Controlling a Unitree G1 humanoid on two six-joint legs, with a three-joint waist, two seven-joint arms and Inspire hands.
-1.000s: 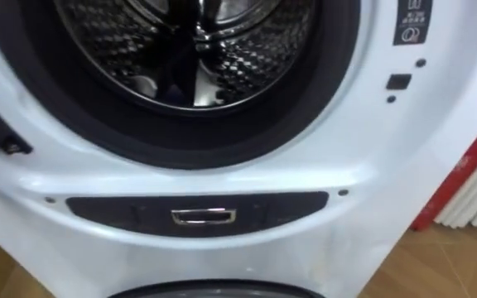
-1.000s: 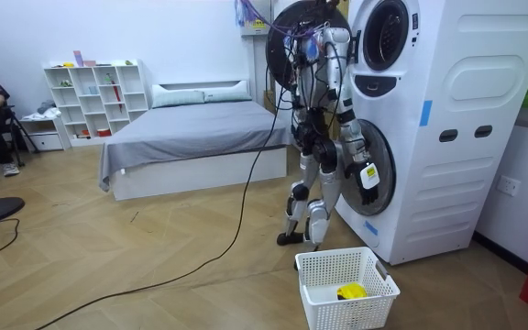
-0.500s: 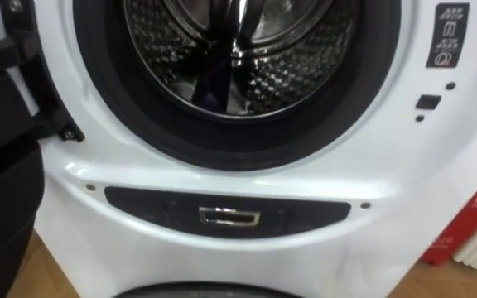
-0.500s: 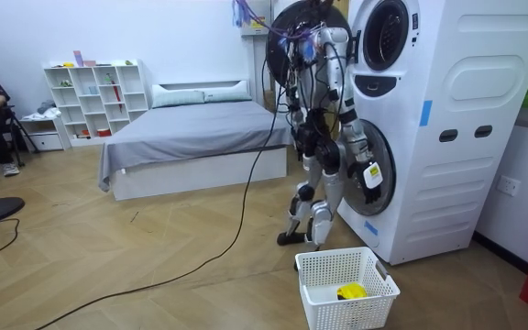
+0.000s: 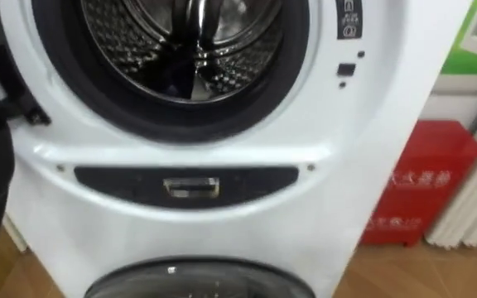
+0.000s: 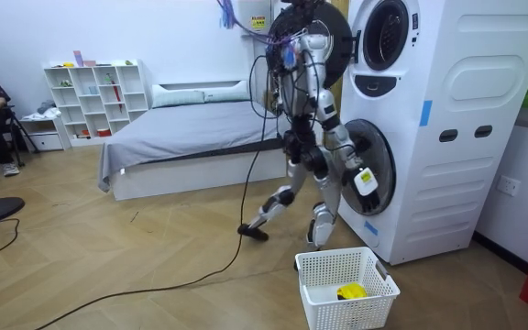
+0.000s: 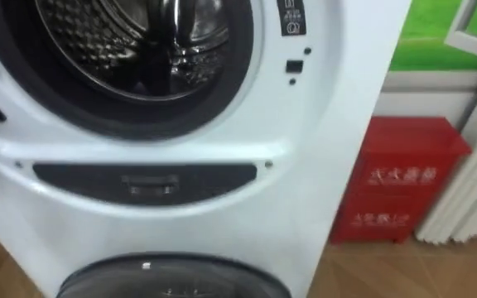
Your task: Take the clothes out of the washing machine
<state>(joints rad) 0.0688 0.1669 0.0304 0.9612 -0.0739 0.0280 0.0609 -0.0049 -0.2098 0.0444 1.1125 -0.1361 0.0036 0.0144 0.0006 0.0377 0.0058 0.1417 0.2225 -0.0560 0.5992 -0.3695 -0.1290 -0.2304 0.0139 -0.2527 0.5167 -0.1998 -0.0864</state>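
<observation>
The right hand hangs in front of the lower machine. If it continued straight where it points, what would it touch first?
Probably the lower door: the right hand points down and slightly toward it. Depth is unclear; if it misses, the white basket below comes next.

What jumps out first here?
The open steel drum of the upper washing machine, dead ahead in the eye views. A red box stands on the floor to its right. In the room view, a white basket holding something yellow sits by the robot's feet.
</observation>
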